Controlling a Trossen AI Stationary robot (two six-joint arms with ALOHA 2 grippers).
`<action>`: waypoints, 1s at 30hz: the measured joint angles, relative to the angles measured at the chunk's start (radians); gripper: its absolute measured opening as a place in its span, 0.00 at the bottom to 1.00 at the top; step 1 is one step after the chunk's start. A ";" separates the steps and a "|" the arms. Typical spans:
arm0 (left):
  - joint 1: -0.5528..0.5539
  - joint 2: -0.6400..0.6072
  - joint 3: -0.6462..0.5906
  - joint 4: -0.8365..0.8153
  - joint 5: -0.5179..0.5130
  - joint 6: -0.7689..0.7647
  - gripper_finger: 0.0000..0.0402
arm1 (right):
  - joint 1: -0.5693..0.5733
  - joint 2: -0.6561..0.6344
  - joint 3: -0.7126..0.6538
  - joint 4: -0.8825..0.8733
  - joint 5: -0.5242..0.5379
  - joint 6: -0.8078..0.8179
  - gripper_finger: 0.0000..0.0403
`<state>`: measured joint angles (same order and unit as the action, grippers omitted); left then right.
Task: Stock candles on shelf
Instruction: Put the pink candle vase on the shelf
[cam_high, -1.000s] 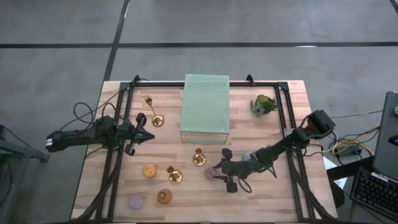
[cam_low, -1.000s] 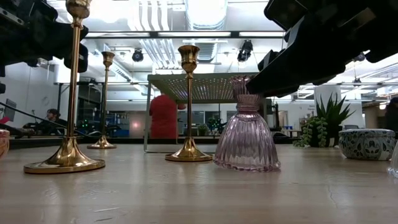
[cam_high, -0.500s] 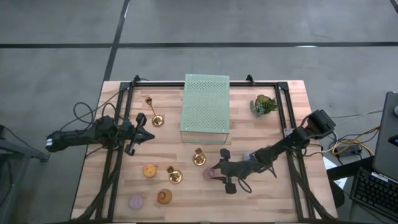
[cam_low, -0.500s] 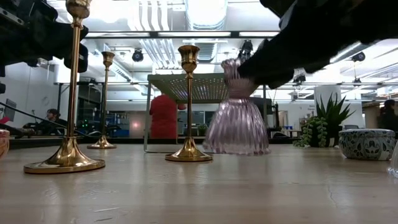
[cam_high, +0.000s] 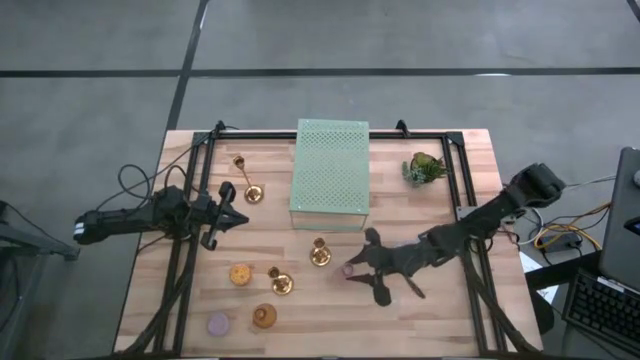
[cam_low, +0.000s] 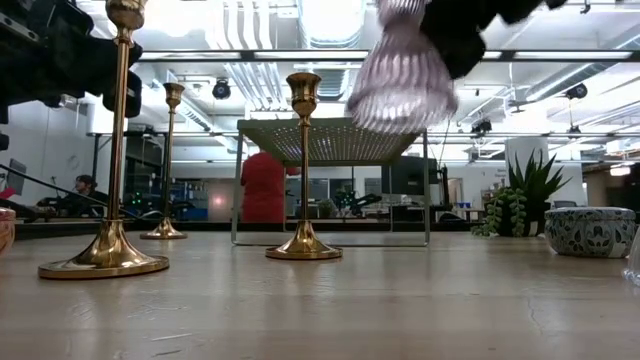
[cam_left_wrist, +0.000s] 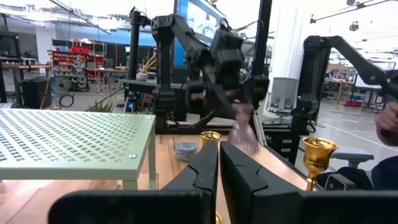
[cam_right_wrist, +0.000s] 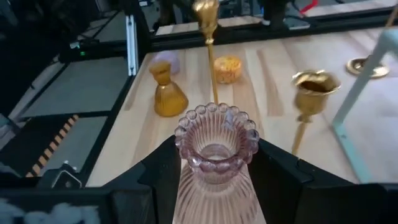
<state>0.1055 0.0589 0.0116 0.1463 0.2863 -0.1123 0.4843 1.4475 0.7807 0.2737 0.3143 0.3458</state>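
Note:
My right gripper (cam_high: 362, 270) is shut on a mauve-pink ribbed glass candle holder (cam_right_wrist: 214, 168) with a beaded rim. It holds it in the air near the table's middle front; the holder also shows high up in the low view (cam_low: 398, 78). The pale mint-green perforated shelf (cam_high: 330, 175) stands on its legs at the far middle. An orange candle (cam_high: 240, 273), an amber holder (cam_high: 264, 317) and a lilac candle (cam_high: 218, 324) stand on the table at the front left. My left gripper (cam_high: 226, 214) waits shut and empty at the table's left. My right gripper pinches the holder's narrow neck (cam_right_wrist: 214, 163), just below the beaded rim, between its two fingers (cam_right_wrist: 163, 171), one on each side. The fingers come slanting from the table's right. The holder is lifted clear of the table and tilted, its flared base (cam_low: 385, 105) lowest.
Two brass candlesticks (cam_high: 247, 190) (cam_high: 320, 252) (cam_high: 281, 283) stand between the shelf and the front-left candles, and a third at the far left. A small green plant (cam_high: 425, 167) sits at the far right. A blue-and-white ceramic jar (cam_low: 590, 230) stands at the right in the low view. A black metal frame (cam_high: 465, 200) borders the table.
My right gripper has gone up and a little toward the shelf with the mauve-pink holder. The holder stood on the table a second ago; now it is lifted clear and tipped.

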 joint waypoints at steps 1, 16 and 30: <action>0.000 0.000 0.000 0.000 0.000 0.000 0.05 | -0.001 -0.031 0.000 -0.031 0.004 0.000 0.41; 0.000 0.001 0.000 -0.009 0.000 0.000 0.05 | -0.174 -0.318 0.000 -0.214 0.107 -0.026 0.37; 0.000 0.001 0.000 -0.014 0.000 0.000 0.05 | -0.427 -0.327 -0.001 -0.133 0.104 -0.224 0.39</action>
<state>0.1055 0.0597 0.0116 0.1318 0.2859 -0.1123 0.0571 1.1202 0.7799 0.1408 0.4184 0.1215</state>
